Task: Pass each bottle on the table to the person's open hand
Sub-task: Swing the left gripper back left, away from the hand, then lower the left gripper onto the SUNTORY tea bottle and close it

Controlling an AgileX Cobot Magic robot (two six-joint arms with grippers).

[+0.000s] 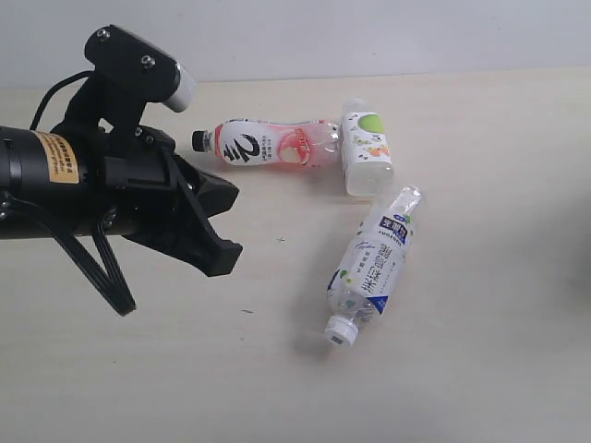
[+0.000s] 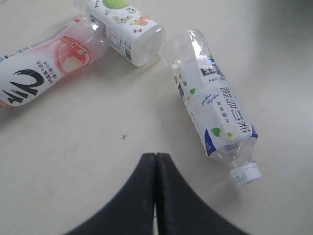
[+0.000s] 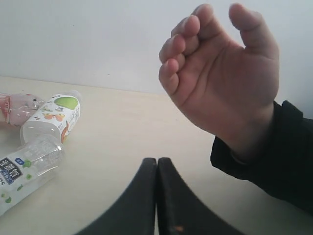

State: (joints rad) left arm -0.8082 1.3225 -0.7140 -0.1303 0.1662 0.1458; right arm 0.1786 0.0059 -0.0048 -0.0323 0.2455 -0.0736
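Three bottles lie on their sides on the table (image 1: 480, 378). The pink-red one with a black cap (image 1: 268, 145) (image 2: 39, 73) is at the back. A green-labelled one (image 1: 366, 152) (image 2: 128, 25) touches its base end. A blue-and-white-labelled one with a white cap (image 1: 374, 265) (image 2: 215, 110) lies nearer the front. A fourth bottle is out of view. My left gripper (image 1: 222, 257) (image 2: 155, 155) is shut and empty, above the table left of the bottles. My right gripper (image 3: 157, 160) is shut and empty. The person's hand (image 3: 225, 73) is raised just beyond it, fingers curled, with a black cuff (image 3: 274, 161).
A pale wall (image 1: 369, 37) runs behind the table's far edge. The left arm's black body and cables (image 1: 92, 185) fill the left of the exterior view. The right arm and the hand lie outside that view. A small dark cross mark (image 2: 123, 137) is on the table.
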